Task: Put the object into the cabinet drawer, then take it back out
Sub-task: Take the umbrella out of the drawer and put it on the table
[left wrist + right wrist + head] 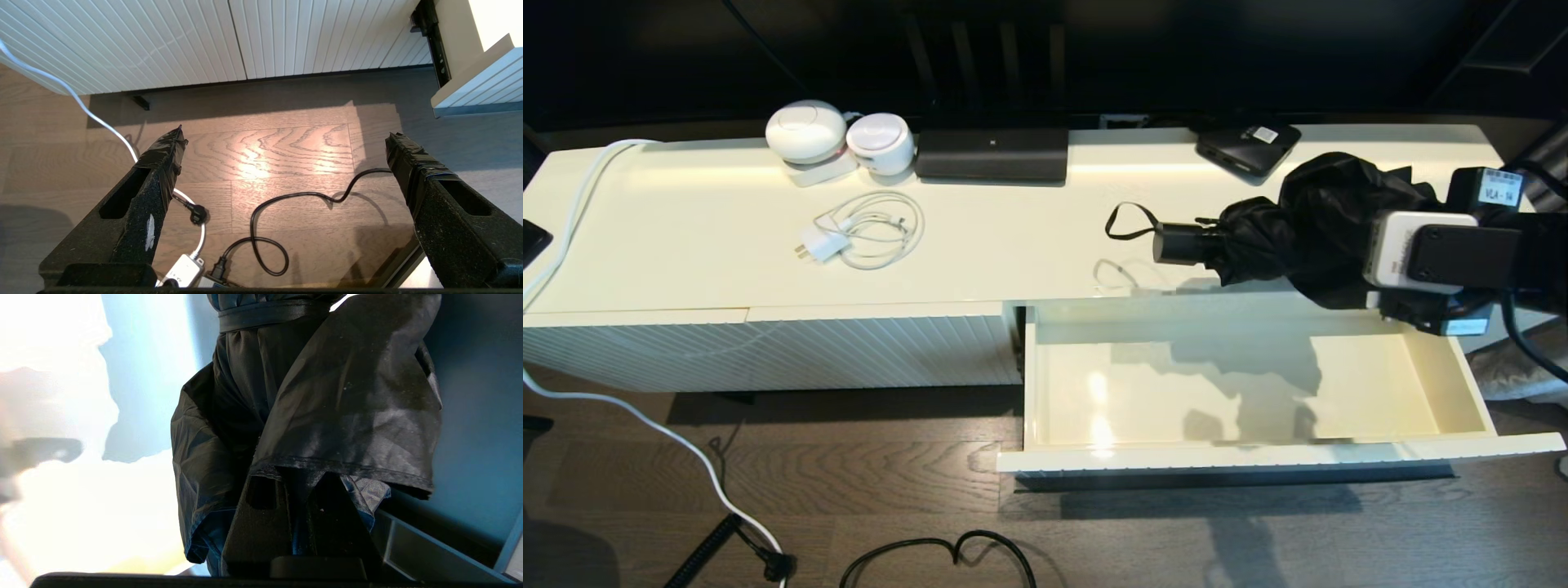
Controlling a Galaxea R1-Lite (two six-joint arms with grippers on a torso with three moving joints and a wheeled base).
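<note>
The black folding umbrella (1307,220) hangs level in the air over the cabinet top's front edge and the back of the open drawer (1258,454). Its short handle (1180,242) and thin wrist loop (1127,220) point to the left. My right gripper (296,477) is shut on the bunched fabric (347,400), which covers the fingertips. The drawer's glossy cream interior (1143,384) holds nothing but the umbrella's shadow. My left gripper (286,139) is open and low over the wooden floor, left of the drawer's ribbed front (478,90); it is out of the head view.
On the cabinet top stand a long black device (991,153), a flat black box with a white label (1247,147), two white round gadgets (806,131) and a coiled white charger (866,229). A diagonally ribbed panel (768,351) lies left of the drawer. Cables (939,551) trail on the floor.
</note>
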